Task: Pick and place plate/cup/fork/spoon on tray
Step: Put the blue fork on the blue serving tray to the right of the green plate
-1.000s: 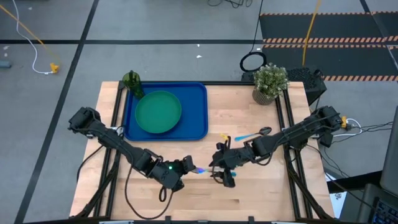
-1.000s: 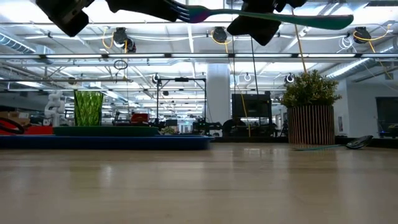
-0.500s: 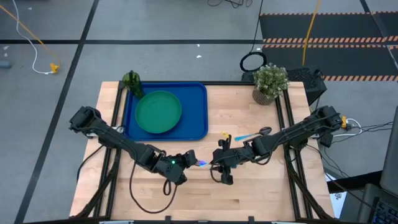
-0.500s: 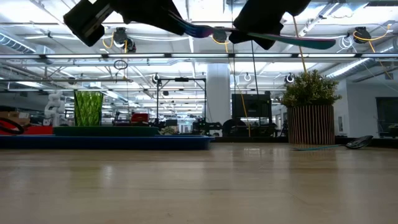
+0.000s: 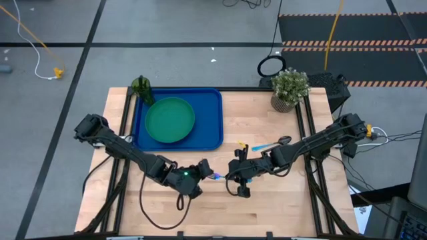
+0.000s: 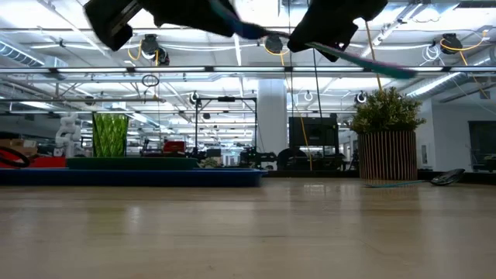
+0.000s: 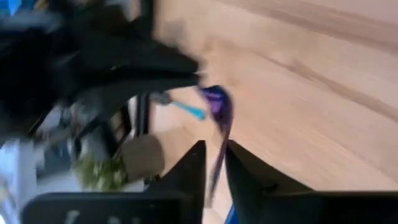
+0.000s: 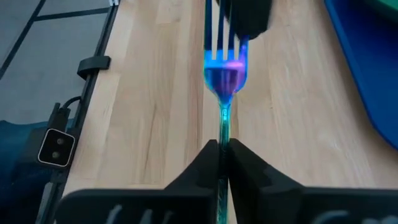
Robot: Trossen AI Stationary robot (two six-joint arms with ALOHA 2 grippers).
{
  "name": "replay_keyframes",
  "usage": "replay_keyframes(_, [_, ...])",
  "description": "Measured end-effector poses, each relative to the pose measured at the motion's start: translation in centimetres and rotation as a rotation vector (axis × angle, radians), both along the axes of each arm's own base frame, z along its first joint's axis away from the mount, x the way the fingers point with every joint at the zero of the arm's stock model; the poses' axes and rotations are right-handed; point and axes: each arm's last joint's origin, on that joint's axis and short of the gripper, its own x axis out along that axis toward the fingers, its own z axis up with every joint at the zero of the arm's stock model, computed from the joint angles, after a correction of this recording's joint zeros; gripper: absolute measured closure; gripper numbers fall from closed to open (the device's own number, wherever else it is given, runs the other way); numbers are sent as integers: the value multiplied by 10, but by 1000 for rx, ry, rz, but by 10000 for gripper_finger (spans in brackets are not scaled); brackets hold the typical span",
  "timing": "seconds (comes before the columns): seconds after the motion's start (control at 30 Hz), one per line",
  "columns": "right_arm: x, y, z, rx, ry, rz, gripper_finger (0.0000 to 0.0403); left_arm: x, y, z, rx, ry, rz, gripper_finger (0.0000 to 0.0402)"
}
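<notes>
The fork (image 5: pixel 218 177) hangs in the air above the table's near middle, between my two grippers. My right gripper (image 8: pixel 222 146) is shut on its handle. My left gripper (image 7: pixel 214 149) is open, and its fingers stand on either side of the tine end (image 8: pixel 221 37). The green plate (image 5: pixel 169 121) lies in the blue tray (image 5: pixel 212 133) at the far left. The dark-green cup (image 5: pixel 141 89) stands at the tray's far left corner. The spoon (image 5: pixel 270 143) lies flat on the table, to the right. My right gripper pinches the fork's slim handle (image 8: pixel 224 127) between its two fingers, which lie along the fork and come slanting down from the table's right. The fork is lifted clear of the table. It slants, tines toward my left gripper, and the handle's free end (image 6: pixel 403 71) is lower.
A potted plant (image 5: pixel 289 89) stands at the table's far right corner. A small yellow piece (image 5: pixel 240 145) is on my right gripper. Bare wood lies between the tray and my grippers and along the near edge.
My left gripper has moved a little toward the table's far side with the fork, and my right gripper has shut on it. The fork was about level a second ago and now slants, its handle end dipped.
</notes>
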Motion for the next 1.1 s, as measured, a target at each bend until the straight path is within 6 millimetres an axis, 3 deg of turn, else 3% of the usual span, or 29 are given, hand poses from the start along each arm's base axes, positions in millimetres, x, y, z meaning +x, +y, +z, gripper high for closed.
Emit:
replay_keyframes(0.37, [-6,8,-3,-71,-5,-122,399,-15,-11,6,65,-247,410,156])
replay_keyframes(0.53, [-8,11,-2,-105,-38,-220,399,-24,-15,6,-5,-410,586,109])
replay_keyframes(0.7, [-4,16,0,-5,-141,-276,397,-30,-18,9,-15,-567,707,101])
replay_keyframes(0.87, [-2,13,-8,149,-276,-336,399,-41,-21,20,19,-672,760,123])
replay_keyframes(1.1, [-1,-18,-28,350,-384,-692,400,-71,-5,57,-234,-815,806,169])
